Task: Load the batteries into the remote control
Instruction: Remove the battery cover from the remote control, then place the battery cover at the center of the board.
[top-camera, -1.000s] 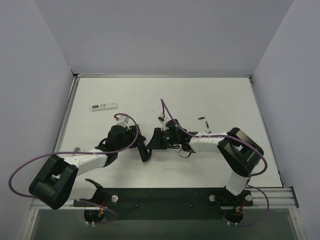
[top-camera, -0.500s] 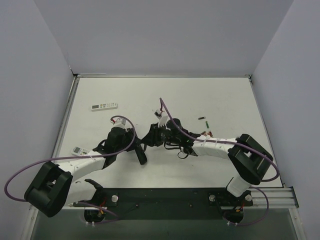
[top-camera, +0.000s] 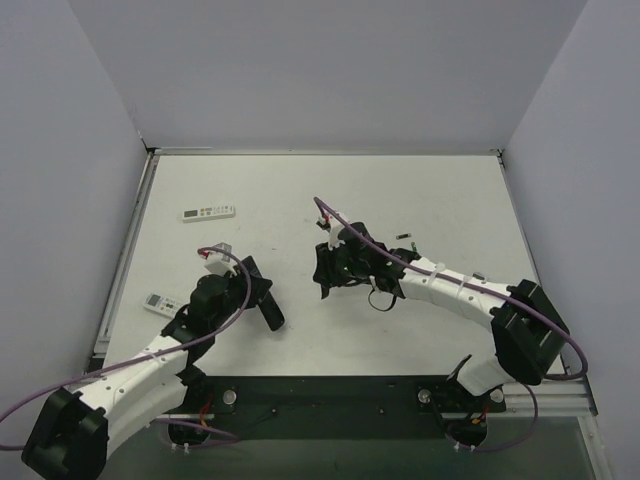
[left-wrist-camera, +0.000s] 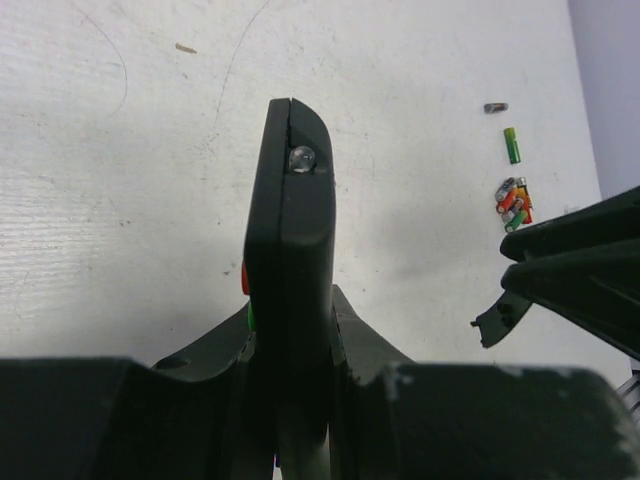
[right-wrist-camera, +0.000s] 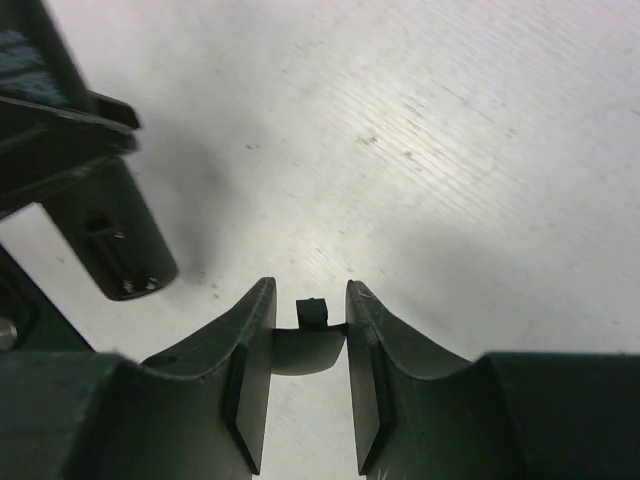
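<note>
From above, the left arm (top-camera: 150, 360) ran from its base at the near left up and to the right across the white table (top-camera: 420, 190). The left pincer (top-camera: 256, 292) was clenched on the black remote (top-camera: 272, 312), near the middle of the table. The right arm (top-camera: 450, 290) bent at its elbow by the right edge and stretched left, so the right pincer (top-camera: 324, 272) hung near the remote, apart from it. What it carried could not be made out from this view. The batteries (top-camera: 412, 247) lay behind the right forearm. A long white remote (top-camera: 208, 212) lay far back on the left, and a small white remote (top-camera: 160, 303) lay beside the left arm.

The left wrist camera showed the black remote edge-on, squeezed between both fingers (left-wrist-camera: 345, 330), with the clear bulb at its near end facing the camera. Only here did the batteries show clearly: a dark one farthest off, a green one nearer, then a tight cluster of red and green ones. At the right edge the other pincer gripped a small black piece (left-wrist-camera: 494, 320) that hung down from its tips.

The right wrist camera showed that pincer's jaws closed to a narrow gap, pinching the small black piece, whose tab stuck out between the tips. At upper left stood a dark blunt end with small holes; what it was could not be told.
</note>
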